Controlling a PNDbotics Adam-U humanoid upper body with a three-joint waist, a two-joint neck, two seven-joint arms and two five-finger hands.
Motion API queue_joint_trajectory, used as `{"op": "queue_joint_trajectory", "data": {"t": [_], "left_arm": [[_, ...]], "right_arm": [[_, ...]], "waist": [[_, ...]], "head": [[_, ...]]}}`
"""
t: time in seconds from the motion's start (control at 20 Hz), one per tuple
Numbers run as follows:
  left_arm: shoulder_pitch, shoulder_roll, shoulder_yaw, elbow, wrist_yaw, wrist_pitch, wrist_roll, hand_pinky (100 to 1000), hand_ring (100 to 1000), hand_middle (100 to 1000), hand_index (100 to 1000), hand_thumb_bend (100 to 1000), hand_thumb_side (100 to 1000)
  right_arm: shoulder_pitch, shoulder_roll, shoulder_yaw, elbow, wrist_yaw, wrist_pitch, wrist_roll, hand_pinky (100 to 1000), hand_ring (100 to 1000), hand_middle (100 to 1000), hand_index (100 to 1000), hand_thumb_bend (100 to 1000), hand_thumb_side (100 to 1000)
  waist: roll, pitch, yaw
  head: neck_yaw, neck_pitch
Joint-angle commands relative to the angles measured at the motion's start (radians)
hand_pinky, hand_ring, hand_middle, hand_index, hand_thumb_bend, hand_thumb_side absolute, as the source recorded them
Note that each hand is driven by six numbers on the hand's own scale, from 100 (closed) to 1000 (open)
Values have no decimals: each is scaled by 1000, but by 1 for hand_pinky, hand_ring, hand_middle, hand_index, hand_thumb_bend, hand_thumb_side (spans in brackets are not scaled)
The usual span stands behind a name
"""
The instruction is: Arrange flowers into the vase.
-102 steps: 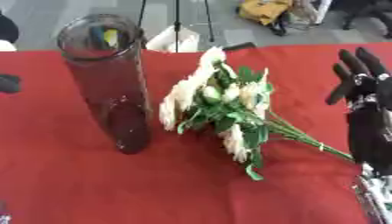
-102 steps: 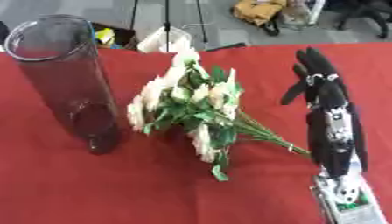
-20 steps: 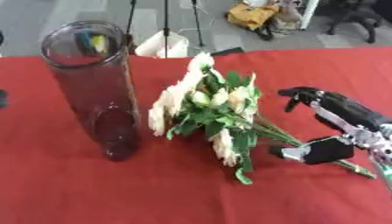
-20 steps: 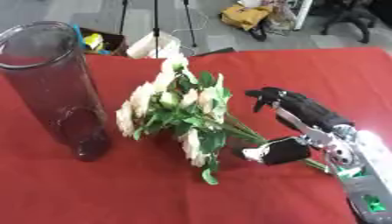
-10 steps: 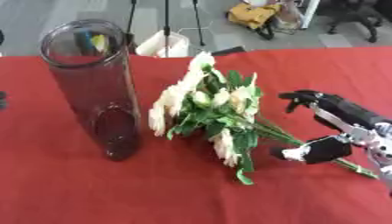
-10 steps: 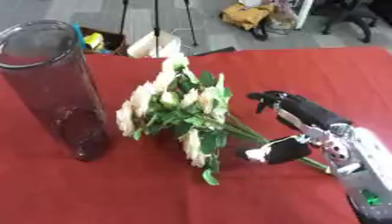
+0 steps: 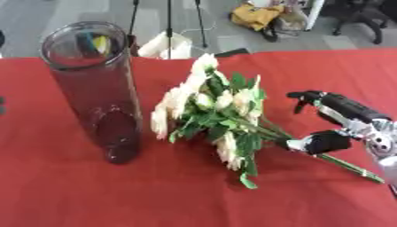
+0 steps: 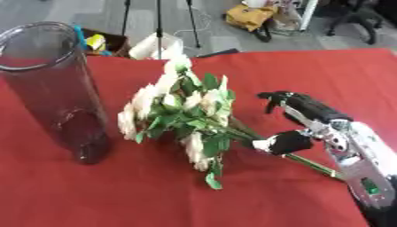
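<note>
A tall clear glass vase (image 7: pixel 97 88) stands upright on the red tablecloth (image 7: pixel 77 195) at the left, with no flowers in it. A bunch of cream roses with green leaves (image 7: pixel 213 113) lies on the cloth to its right, heads towards the vase and the far edge. The green stems (image 7: pixel 345 165) trail out to the lower right. My right hand (image 8: pixel 325 119) arches over the stems from the right. Its thumb (image 7: pixel 325 142) touches the stems where they leave the leaves, and its fingers (image 7: pixel 310 95) hang apart above them, not closed. Only a fingertip of my left hand shows, at the left edge.
The table's far edge runs just behind the vase and flowers. On the floor beyond it are tripod legs (image 7: pixel 167 26), a white bag (image 7: pixel 167 46) and a yellow bag (image 7: pixel 252 15).
Five seconds ago my right hand stood upright and open at the right, off the flowers. It has since come down over the stems, and in the last second the thumb edged closer to them.
</note>
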Motion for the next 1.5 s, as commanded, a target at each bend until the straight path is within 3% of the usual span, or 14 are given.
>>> {"op": "queue_joint_trajectory", "data": {"t": [0.05, 0.65, 1.5], "left_arm": [[-7, 4, -8, -18, -2, -1, -2, 610, 485, 665, 789, 152, 1000], [-9, 4, -9, -18, -2, 3, -8, 611, 484, 665, 789, 152, 1000], [-8, 0, -11, -18, -5, 3, -16, 611, 481, 660, 786, 150, 1000]], "right_arm": [[1, -25, -1, -19, -7, -12, 3, 1000, 1000, 636, 1000, 531, 602], [29, -5, -6, -110, -5, -23, 4, 1000, 1000, 569, 993, 538, 608], [-2, 12, 19, -4, 23, -37, 7, 1000, 1000, 646, 1000, 519, 593]], "waist": [[-3, -19, 1], [-4, -16, -1], [-3, -1, 3]], "head": [[1, -7], [5, -9], [-3, -19]]}}
